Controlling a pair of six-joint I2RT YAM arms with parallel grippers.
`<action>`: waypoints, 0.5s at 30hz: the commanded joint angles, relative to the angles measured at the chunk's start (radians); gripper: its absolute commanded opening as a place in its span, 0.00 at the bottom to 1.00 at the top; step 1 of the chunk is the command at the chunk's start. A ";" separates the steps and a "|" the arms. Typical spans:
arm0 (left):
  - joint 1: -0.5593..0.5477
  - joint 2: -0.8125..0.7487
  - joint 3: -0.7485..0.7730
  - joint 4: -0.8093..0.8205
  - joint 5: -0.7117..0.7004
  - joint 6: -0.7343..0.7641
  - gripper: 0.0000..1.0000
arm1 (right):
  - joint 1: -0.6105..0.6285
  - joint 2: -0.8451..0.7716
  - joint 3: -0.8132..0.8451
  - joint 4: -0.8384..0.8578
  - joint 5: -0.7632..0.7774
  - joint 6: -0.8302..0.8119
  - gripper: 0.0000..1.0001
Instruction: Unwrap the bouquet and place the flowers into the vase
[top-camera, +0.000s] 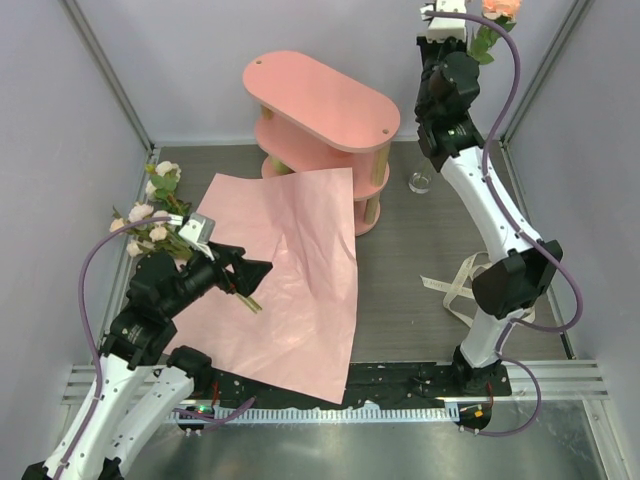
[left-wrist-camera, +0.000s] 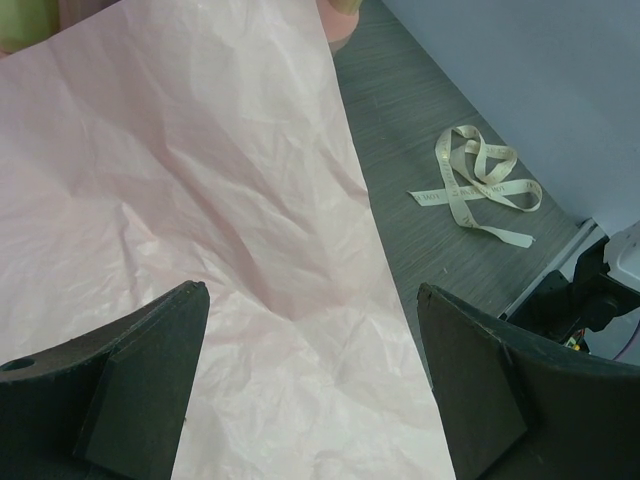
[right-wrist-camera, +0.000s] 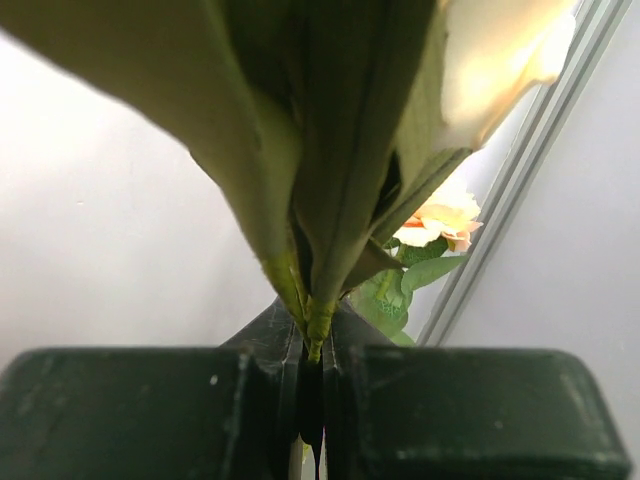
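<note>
Glass vase (top-camera: 420, 182), one; flowers (top-camera: 140, 212) perhaps seven

I see grey wood-grain bench (top-camera: 400, 270). Pink paper sheet (top-camera: 290, 290) lies flat, centre-left, reaching near edge. Its far right corner meets foot of pink three-tier shelf (top-camera: 320, 100), which stands far centre. Clear glass vase (top-camera: 420, 182) upright on bare bench, just right of shelf. Cream ribbon (top-camera: 455, 285) lies loose on right side. Flowers (top-camera: 150, 215) lie at left edge, stems running onto paper.

Vase (top-camera: 420, 182) partly hidden from above; shelf (top-camera: 322, 100) stands near its left, right arm (top-camera: 490, 210) just beside its right.
</note>
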 joint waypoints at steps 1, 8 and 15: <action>-0.004 0.012 0.016 0.016 0.000 0.015 0.89 | -0.022 0.039 0.057 0.074 -0.030 0.020 0.01; -0.004 0.019 0.017 0.016 0.000 0.018 0.90 | -0.047 0.064 0.034 0.092 -0.045 0.046 0.01; -0.004 0.026 0.016 0.018 0.000 0.019 0.90 | -0.065 0.054 -0.048 0.118 -0.048 0.092 0.01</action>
